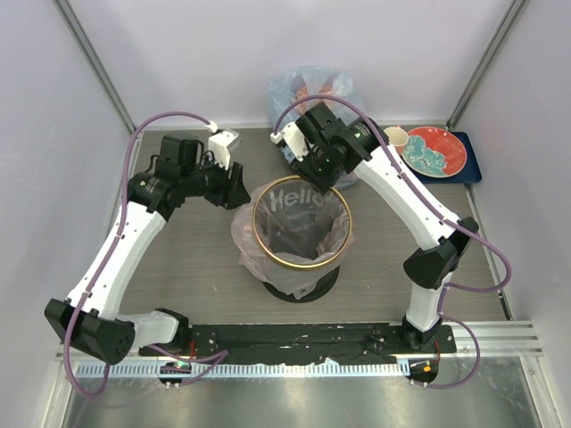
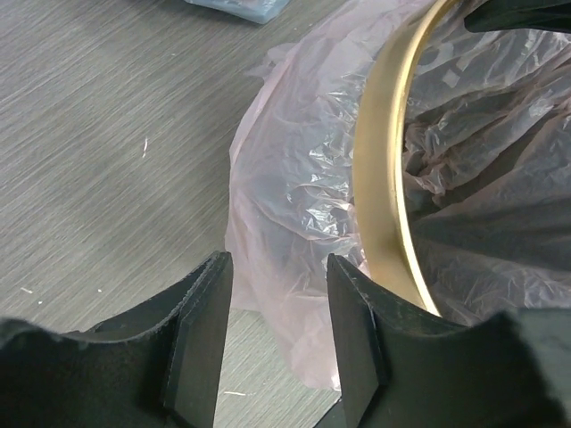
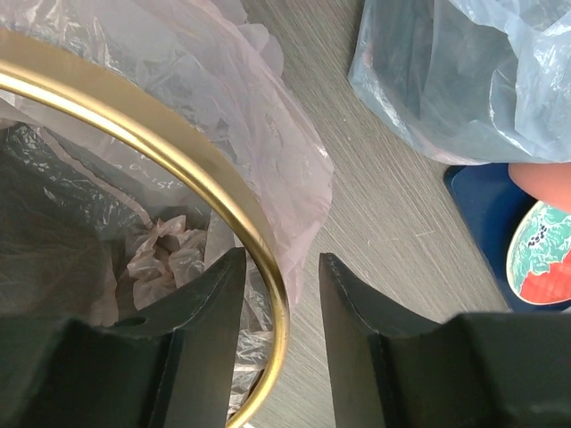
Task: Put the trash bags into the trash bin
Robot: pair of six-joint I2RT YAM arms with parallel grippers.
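Observation:
The black trash bin [image 1: 323, 282] stands mid-table. The pale-pink bag with white "Hello" lettering [image 1: 296, 201] lines it and drapes over its outside. The gold hoop [image 1: 343, 239] sits on the rim over the bag. My left gripper [image 1: 235, 191] is open at the bin's left rim. In the left wrist view, its jaws [image 2: 278, 285] frame the pink overhang [image 2: 285, 178], just outside the hoop [image 2: 384, 178]. My right gripper [image 1: 324, 176] is open at the back right rim. In the right wrist view, its jaws [image 3: 281, 272] straddle the hoop [image 3: 134, 120] and the bag's edge [image 3: 268, 116].
A bluish bag with reddish contents [image 1: 312, 89] lies behind the bin, also in the right wrist view [image 3: 464, 80]. A dark blue tray [image 1: 470, 168] with a red plate [image 1: 435, 150] and a small cup [image 1: 395, 136] sits at the back right. Walls enclose the table.

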